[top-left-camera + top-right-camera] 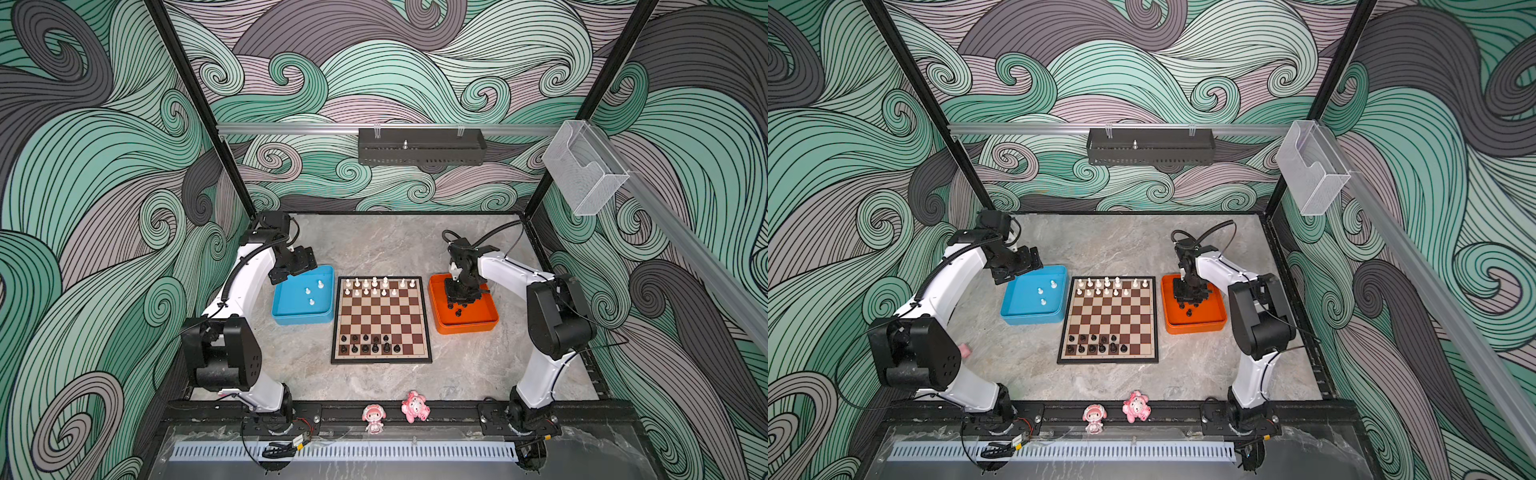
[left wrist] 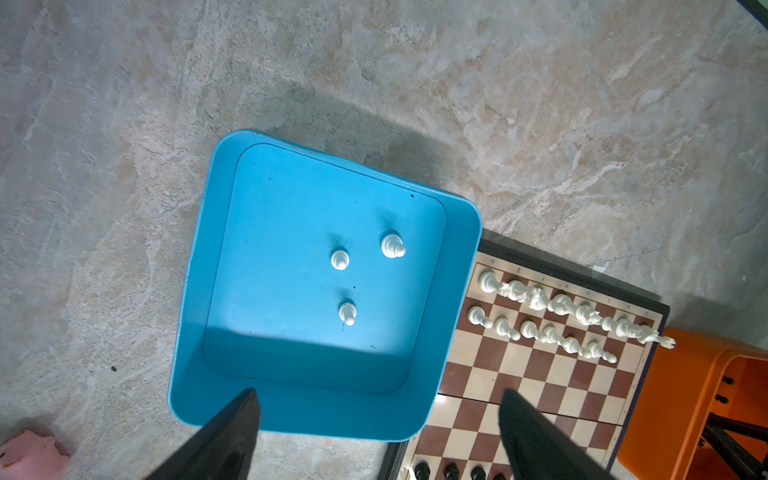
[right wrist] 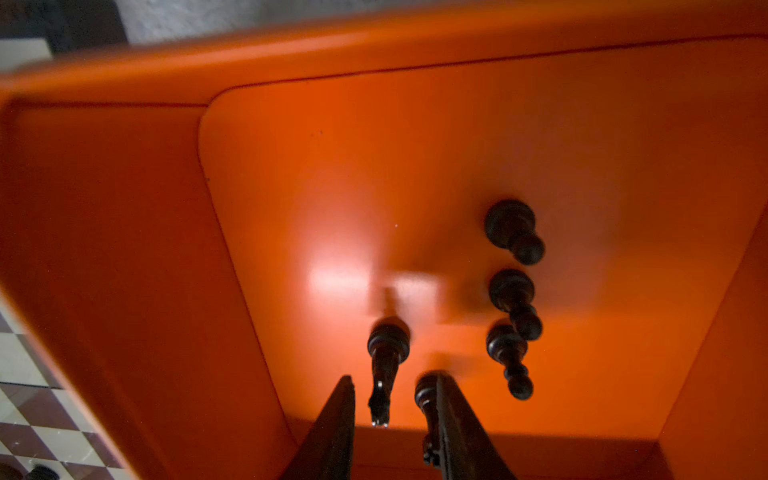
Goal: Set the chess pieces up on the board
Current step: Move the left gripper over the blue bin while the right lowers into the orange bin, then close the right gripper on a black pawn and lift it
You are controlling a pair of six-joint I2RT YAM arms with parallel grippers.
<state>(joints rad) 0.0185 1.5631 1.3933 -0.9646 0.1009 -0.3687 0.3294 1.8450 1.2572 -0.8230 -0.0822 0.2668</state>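
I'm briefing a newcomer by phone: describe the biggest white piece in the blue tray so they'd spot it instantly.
Find the blue tray left of the chessboard in a top view. Three white pieces stand inside; the tall piece is the one closest to the board. Its wider, ringed base and extra height separate it from the two round-headed pawns.

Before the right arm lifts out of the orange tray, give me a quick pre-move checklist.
1. Right gripper down inside the orange tray: ok.
2. Only one piece in its gap: not ok. A tall black piece stands in the gap and a second black piece sits against one finger.
3. Grip closed firmly: not yet, it is still closing.
4. Left gripper open, above the blue tray, away from the right arm: ok.
5. Free squares in the near rows of the board: ok, their right end is bare in both top views.
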